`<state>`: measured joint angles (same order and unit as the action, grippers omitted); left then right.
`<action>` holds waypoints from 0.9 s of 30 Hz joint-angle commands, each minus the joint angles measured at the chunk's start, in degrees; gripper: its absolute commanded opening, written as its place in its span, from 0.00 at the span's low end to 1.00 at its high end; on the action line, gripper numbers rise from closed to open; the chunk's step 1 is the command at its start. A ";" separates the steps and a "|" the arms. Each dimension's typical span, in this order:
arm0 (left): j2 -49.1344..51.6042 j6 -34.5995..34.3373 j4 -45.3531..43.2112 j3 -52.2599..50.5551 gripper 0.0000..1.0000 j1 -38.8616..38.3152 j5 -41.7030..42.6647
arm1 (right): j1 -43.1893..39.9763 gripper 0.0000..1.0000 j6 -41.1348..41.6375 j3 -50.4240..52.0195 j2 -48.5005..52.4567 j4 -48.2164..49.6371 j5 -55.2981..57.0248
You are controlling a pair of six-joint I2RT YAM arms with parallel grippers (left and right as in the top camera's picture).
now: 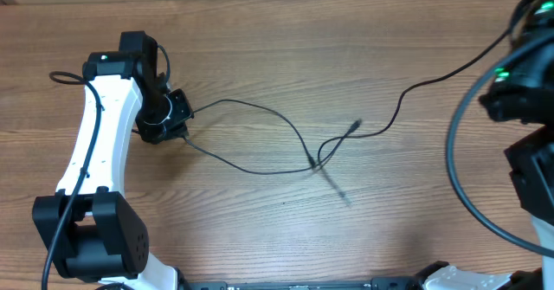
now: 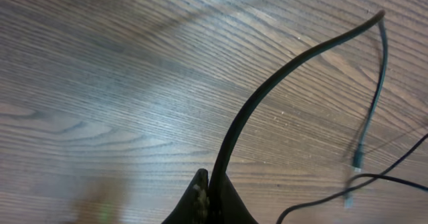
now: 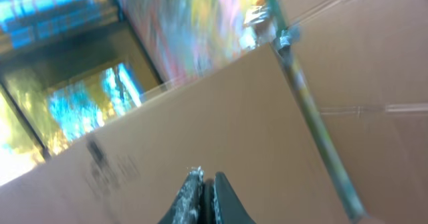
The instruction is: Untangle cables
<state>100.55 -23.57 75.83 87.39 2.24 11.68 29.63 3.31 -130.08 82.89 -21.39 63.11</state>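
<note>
Where pinched between the shut jaws of the left gripper point(image 2: 212, 200), looking thick in the left wrist view only through nearness (in truth far thinner than the fingers). Sprawled otherwise over the wooden table point(image 1: 260, 30), between the two arms: cables point(image 1: 260, 172), thin and black, crossing in one small overlap point(image 1: 316, 160) right of centre, with a plug end point(image 1: 356, 127) just beside it.

Judged light and limp, with a little spring, arching up out of the grip before drooping. Likely to drag and slide rather than lift cleanly. Smooth sheath, probably slippery. Best taken close beside the crossing or just behind a plug, not mid-span; no hard yanking at the plug itself.

Right gripper point(image 3: 204, 194) raised well off to the side, fingers pressed together, whether anything is held between them unclear. One strand running toward that arm; impossible to tell whether attached there.

No brand or label legible anywhere. Dark print on the cardboard box point(image 3: 254, 137) too blurred to read.
</note>
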 commanded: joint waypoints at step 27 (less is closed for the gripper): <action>0.17 -13.66 3.80 0.83 0.04 4.61 -22.08 | -17.55 0.04 -52.63 -0.37 -0.28 46.88 2.03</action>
<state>100.55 -34.39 79.72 87.39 5.61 -8.19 13.34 -47.68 -130.13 82.83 26.17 64.01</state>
